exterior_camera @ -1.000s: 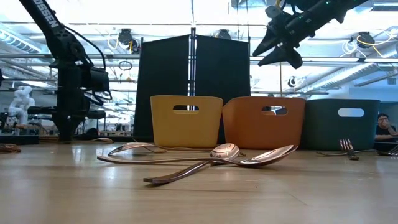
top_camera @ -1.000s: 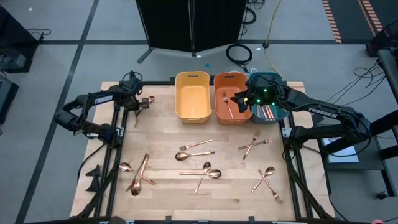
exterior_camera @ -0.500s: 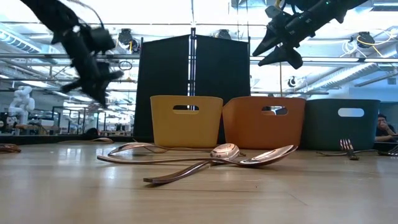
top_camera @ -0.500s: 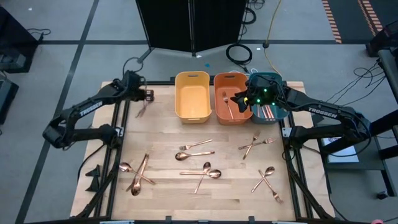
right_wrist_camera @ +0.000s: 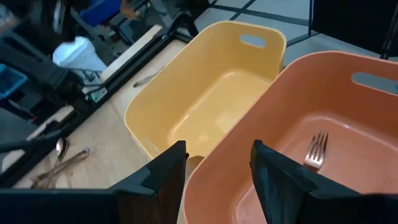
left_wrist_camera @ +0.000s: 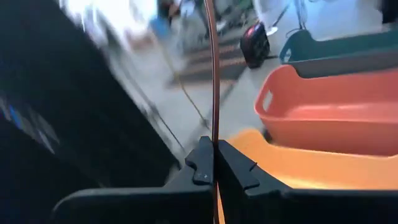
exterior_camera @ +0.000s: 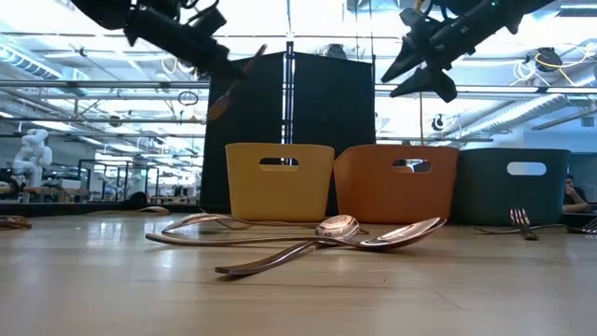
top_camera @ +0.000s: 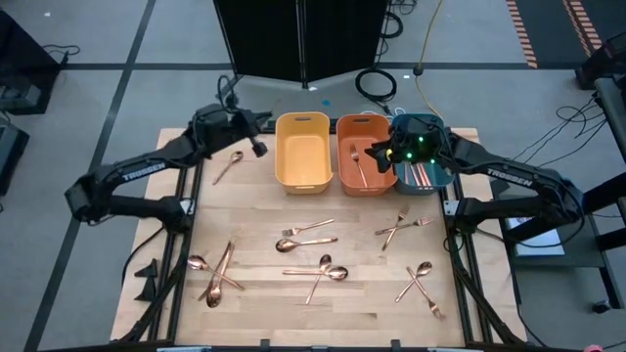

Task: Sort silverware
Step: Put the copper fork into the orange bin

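Observation:
My left gripper [top_camera: 254, 143] [exterior_camera: 216, 58] [left_wrist_camera: 214, 152] hangs high beside the yellow bin's [top_camera: 302, 149] left wall, shut on a slender copper piece of silverware [exterior_camera: 238, 79]. My right gripper [top_camera: 377, 156] [right_wrist_camera: 217, 174] hovers open over the orange bin [top_camera: 363, 186], holding nothing. One fork [right_wrist_camera: 315, 149] lies flat in the orange bin. Several copper pieces [top_camera: 421, 176] lie in the teal bin [top_camera: 436, 186]. Spoons and forks [top_camera: 318, 271] lie scattered on the wooden table [top_camera: 264, 215]. My left gripper pinches the copper piece between its two fingers [left_wrist_camera: 200, 163], partway along its length [left_wrist_camera: 214, 134]. The piece shows edge-on, so spoon, fork or knife cannot be told. It runs on past the fingertips, is lifted clear, and slants in the low view.
The three bins stand side by side along the table's far edge. A spoon [top_camera: 231, 164] lies on the wood under my left arm. Crossed pairs of silverware lie near the right edge [top_camera: 419, 282] and the left near corner [top_camera: 217, 274]. A black panel [exterior_camera: 289, 131] stands behind the bins.
My left gripper has risen from low over the table's far left corner and swung right toward the yellow bin, carrying the copper piece and tipping as it went. My right arm has stayed over the orange bin.

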`<state>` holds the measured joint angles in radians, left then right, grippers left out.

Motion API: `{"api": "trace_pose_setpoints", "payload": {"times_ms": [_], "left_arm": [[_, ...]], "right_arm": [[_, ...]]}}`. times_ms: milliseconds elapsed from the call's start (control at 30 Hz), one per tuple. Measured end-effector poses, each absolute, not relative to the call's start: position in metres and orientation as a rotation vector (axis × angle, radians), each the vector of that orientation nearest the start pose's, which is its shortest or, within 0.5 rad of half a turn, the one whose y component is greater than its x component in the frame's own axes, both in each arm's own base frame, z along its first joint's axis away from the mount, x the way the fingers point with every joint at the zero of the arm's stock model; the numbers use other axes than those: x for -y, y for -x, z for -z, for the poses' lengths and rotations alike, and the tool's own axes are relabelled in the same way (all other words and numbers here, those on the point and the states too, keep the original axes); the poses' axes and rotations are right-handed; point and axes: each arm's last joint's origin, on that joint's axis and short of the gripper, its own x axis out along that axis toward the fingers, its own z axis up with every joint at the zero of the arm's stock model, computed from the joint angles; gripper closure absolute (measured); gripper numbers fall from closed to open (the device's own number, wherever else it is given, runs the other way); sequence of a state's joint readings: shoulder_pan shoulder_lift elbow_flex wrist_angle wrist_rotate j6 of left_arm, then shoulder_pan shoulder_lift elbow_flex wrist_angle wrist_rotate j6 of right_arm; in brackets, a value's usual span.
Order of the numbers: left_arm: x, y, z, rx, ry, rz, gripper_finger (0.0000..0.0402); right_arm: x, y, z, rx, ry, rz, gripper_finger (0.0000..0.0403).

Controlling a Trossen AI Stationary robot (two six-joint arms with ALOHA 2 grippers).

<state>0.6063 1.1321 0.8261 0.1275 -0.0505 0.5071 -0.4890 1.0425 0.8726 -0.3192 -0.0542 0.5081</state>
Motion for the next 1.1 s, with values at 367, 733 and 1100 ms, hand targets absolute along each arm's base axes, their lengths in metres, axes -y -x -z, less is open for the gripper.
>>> {"api": "trace_pose_setpoints", "payload": {"times_ms": [367,733,1100], "left_arm": [[-0.144,-0.276,-0.282,-0.224,-0.989,-0.449,0.0402],[-0.132,-0.347,-0.249,-0.23,-1.543,-0.28,0.0402],[-0.162,-0.391,-0.226,-0.196,-1.813,-0.138,0.0402]], "right_arm": [[0.116,-0.188,-0.308,-0.279,-0.746,0.626,0.0234],[0.123,-0.183,-0.308,-0.237,-0.904,0.624,0.0234],[0.123,-0.182,-0.309,-0.23,-0.948,0.607,0.0234]]}}
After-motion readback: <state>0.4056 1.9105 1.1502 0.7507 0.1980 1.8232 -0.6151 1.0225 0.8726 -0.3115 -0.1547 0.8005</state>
